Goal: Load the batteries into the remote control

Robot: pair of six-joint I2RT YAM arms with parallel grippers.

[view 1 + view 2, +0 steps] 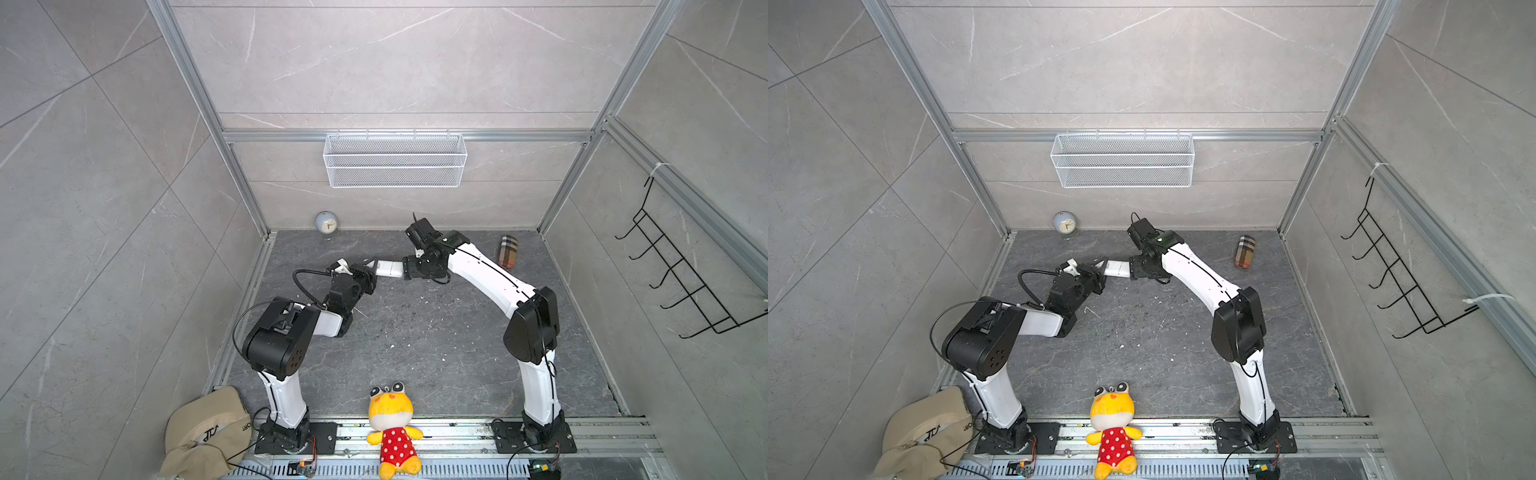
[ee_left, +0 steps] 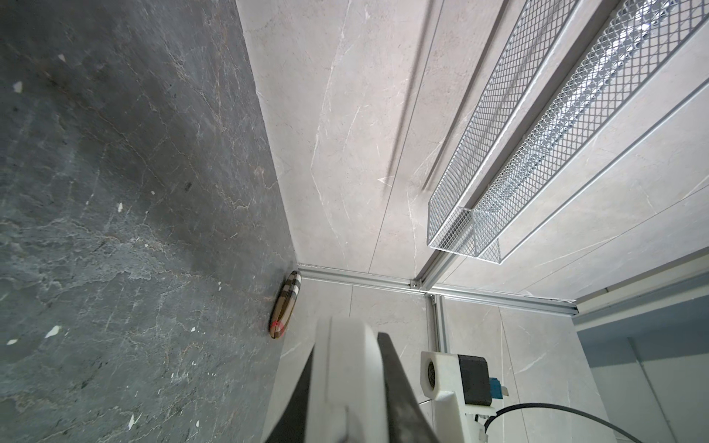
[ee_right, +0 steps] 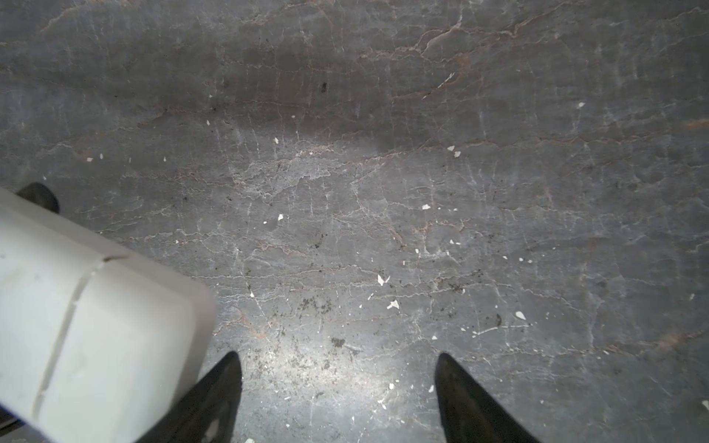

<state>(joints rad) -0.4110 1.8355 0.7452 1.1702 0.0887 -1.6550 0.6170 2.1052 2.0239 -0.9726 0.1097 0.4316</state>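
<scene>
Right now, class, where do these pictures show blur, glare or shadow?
Left wrist view: the remote is blurred, too close; the wire basket throws streaky shadows on the wall. Right wrist view: remote soft, glare patch on the table. Both top views: sharp, evenly lit.

Overhead stereo pair, two close wrist views

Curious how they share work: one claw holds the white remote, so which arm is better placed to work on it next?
Probably right: the right gripper is open, empty, beside the free end of the remote; the left gripper is clamped on it.
</scene>
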